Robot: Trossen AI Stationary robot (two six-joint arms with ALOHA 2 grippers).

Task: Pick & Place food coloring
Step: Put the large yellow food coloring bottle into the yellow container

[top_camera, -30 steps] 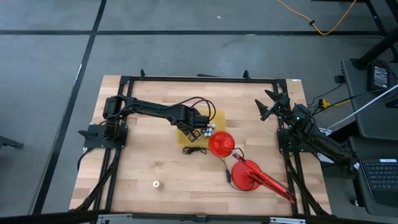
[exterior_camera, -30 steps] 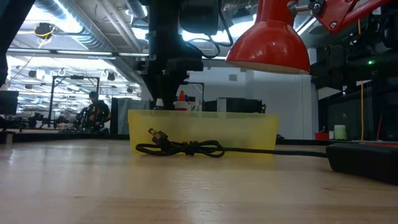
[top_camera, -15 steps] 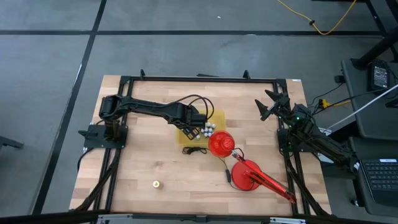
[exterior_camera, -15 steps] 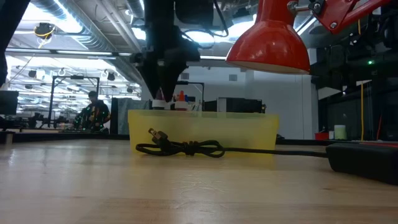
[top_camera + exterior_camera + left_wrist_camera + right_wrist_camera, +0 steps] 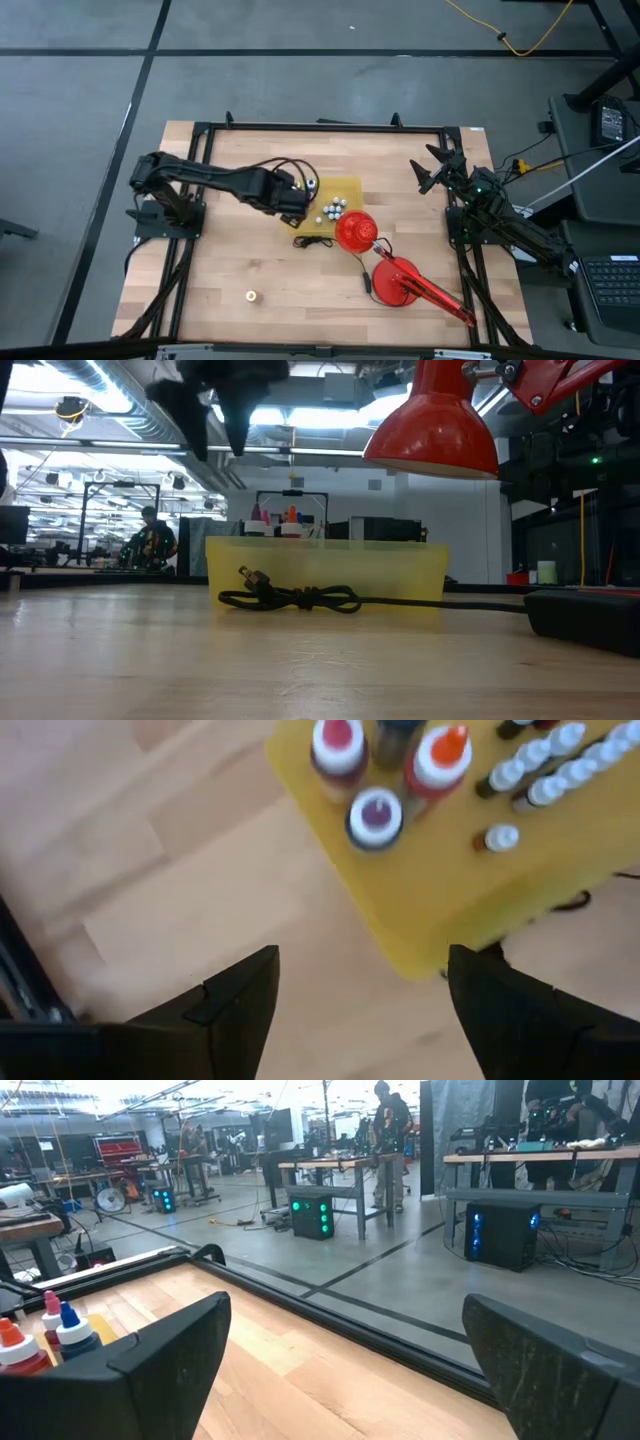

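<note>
Several food coloring bottles (image 5: 375, 817) stand upright in one corner of a yellow tray (image 5: 450, 900), with pink, orange and dark tops. In the low view their tops (image 5: 256, 515) show above the tray wall (image 5: 325, 570). Smaller white-capped bottles (image 5: 331, 210) stand farther along the tray. My left gripper (image 5: 292, 204) hangs open above the tray's left edge, well clear of the bottles (image 5: 213, 420); nothing is between its fingers (image 5: 360, 1010). My right gripper (image 5: 432, 165) waits open at the table's far right (image 5: 340, 1380).
A red lamp leans over the tray's right side, shade (image 5: 355, 232) raised, base (image 5: 397, 283) on the table. Its black cable and plug (image 5: 290, 598) lie in front of the tray. A small gold round thing (image 5: 252, 295) sits near the front left.
My left gripper has opened and let go of a bottle in the tray's left corner, then risen and drawn back toward the table's left edge. A purple-topped bottle now stands upright in the tray beside the orange-topped one.
</note>
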